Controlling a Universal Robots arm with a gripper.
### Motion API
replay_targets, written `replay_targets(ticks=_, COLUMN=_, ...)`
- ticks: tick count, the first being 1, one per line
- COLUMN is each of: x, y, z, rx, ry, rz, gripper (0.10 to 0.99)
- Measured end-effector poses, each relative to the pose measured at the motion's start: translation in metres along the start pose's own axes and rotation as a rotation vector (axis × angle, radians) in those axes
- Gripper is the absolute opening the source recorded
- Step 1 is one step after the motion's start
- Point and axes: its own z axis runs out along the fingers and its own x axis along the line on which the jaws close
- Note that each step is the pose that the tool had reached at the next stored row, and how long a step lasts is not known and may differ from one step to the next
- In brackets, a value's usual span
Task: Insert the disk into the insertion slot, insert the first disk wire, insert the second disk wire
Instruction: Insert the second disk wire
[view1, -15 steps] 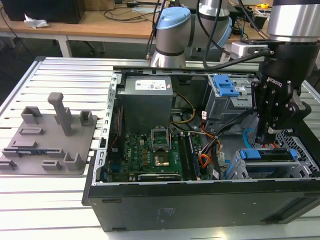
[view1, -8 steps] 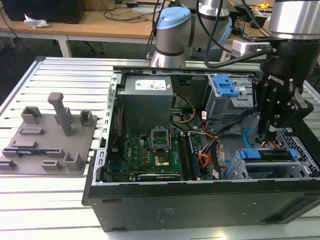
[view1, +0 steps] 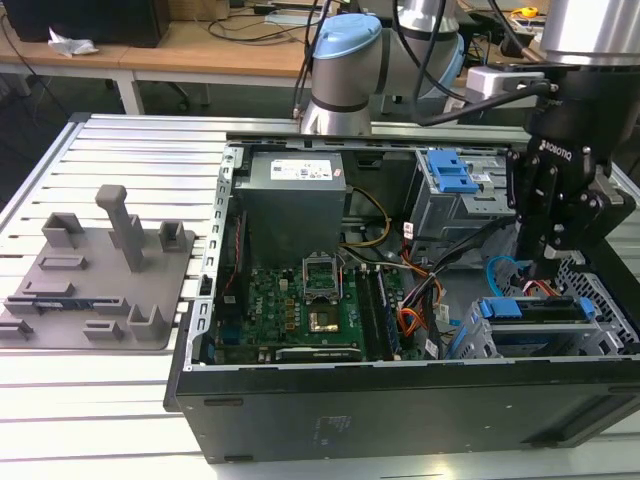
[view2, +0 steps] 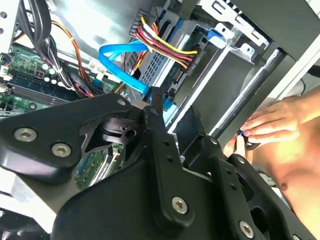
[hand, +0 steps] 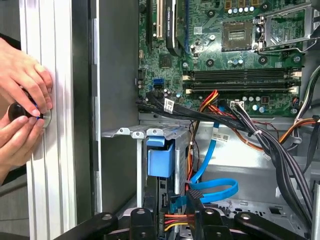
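Your robot's hand sits at the right of the exterior view, low inside the open PC case, just above the disk; the disk with its blue caddy already sits in the insertion slot at lower right. The hand's state: part open. In the second wrist view the second disk wire loops light blue at upper centre, beside the red-yellow wire bundle; a person's hands fiddle with something small at the worktop edge on the left of the first wrist view; the motherboard fills the upper right there.
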Motion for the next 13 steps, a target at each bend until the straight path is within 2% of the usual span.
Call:
replay_targets(ticks=5, x=-0.0005, y=-0.0003, z=0.0015, rx=0.008, ry=-0.0023, rz=-0.042, gripper=0.388)
replay_targets(ticks=13, x=-0.0023, y=0.0, z=0.0077, rx=-0.004, ry=-0.0026, rz=-0.046, gripper=0.373)
